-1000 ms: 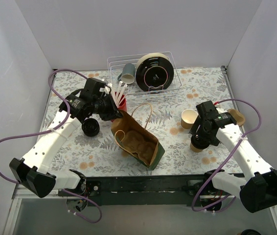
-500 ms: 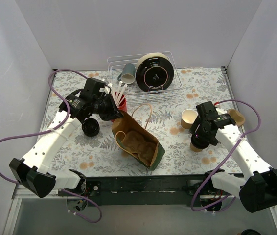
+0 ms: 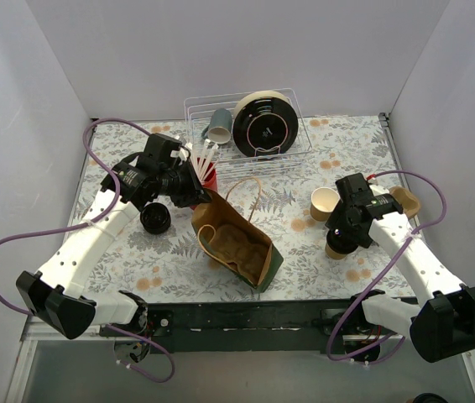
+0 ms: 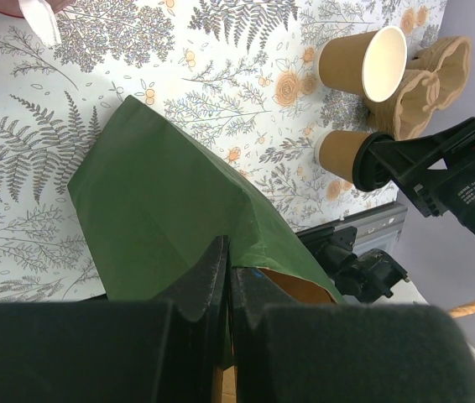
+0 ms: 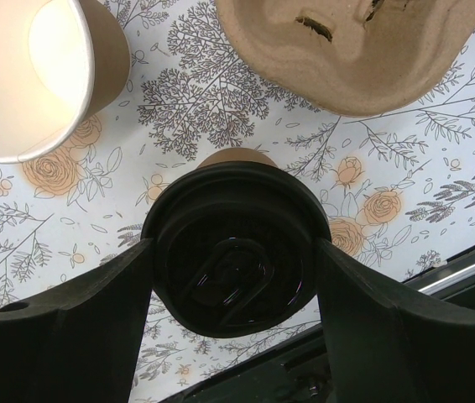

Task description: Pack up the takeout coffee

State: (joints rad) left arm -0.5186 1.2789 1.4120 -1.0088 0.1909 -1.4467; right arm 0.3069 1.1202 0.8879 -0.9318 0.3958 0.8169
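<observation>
A paper bag [image 3: 233, 243], brown inside and green outside [image 4: 162, 201], stands open at mid-table. My left gripper [image 3: 202, 195] is shut on the bag's upper rim [image 4: 229, 260]. A brown coffee cup with a black lid [image 5: 236, 256] stands at the right [image 3: 336, 251]. My right gripper [image 3: 339, 238] hangs tilted over it, and both fingers touch the lid's sides [image 5: 234, 248]. An open, lidless paper cup [image 3: 324, 202] stands just behind it. A pulp cup carrier [image 3: 405, 200] lies to the right.
A wire dish rack [image 3: 296, 153] at the back holds a black plate [image 3: 263, 126] and a grey mug [image 3: 218, 126]. A red cup with white sticks [image 3: 208, 174] stands by the bag's back end. A loose black lid [image 3: 155, 219] lies left of the bag.
The right gripper's jaws have narrowed onto the lidded cup, and that arm shifted slightly. The left arm and the bag have not moved.
</observation>
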